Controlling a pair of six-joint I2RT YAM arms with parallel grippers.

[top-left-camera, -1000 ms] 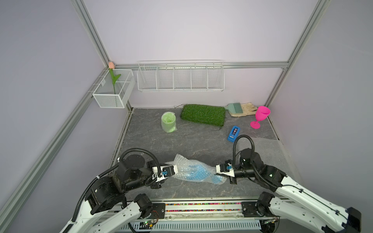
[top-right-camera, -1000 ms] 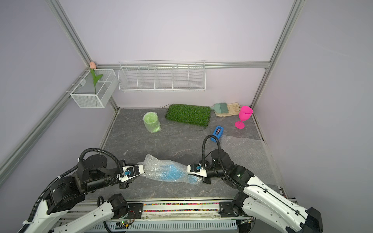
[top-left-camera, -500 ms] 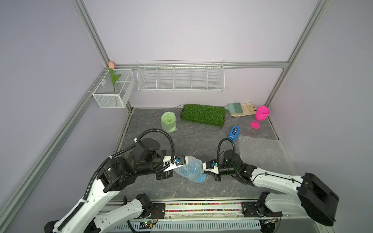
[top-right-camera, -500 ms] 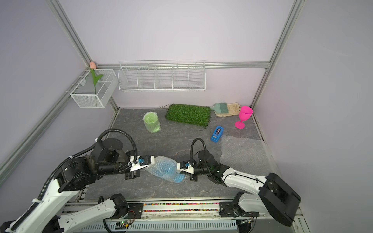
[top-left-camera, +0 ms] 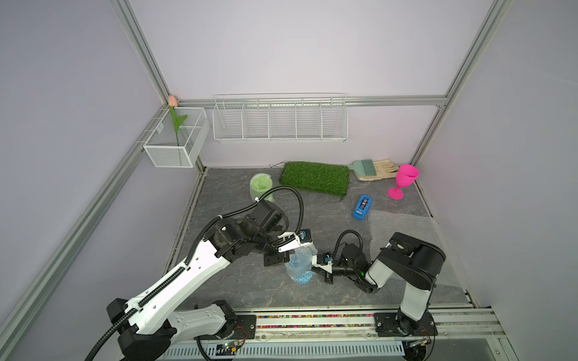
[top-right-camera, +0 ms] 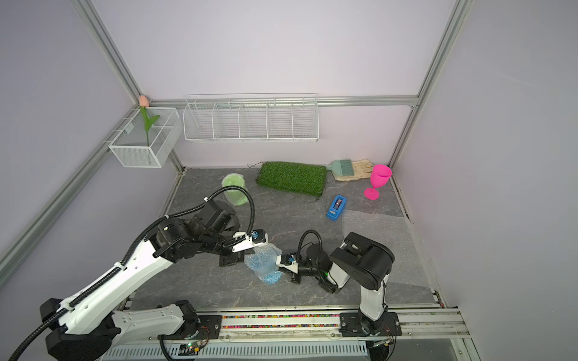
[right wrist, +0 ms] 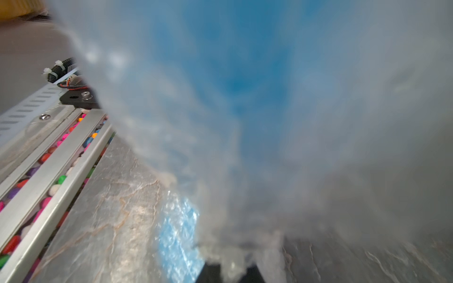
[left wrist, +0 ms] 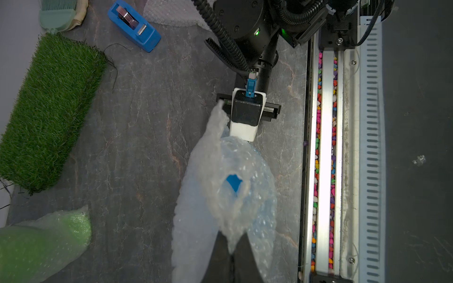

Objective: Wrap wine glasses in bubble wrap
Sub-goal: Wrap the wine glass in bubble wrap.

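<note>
**Top views** — a blue goblet (top-left-camera: 301,275) sheathed in bubble wrap (top-left-camera: 296,262) sits at the near middle of the desk (top-left-camera: 237,281), between the two arms. The left pincer (top-left-camera: 296,252) is clamped on the wrap's far, upper end. The right pincer (top-right-camera: 279,265) is pinched on its right flank.

**Left wrist** — dark fingers (left wrist: 245,259) close together on a gathered fold, and bare blue shows through a gap in the wrap.

**Right wrist** — fingers (right wrist: 210,272) nip a crumpled edge of wrap; the goblet is a blue blur behind it.
</note>
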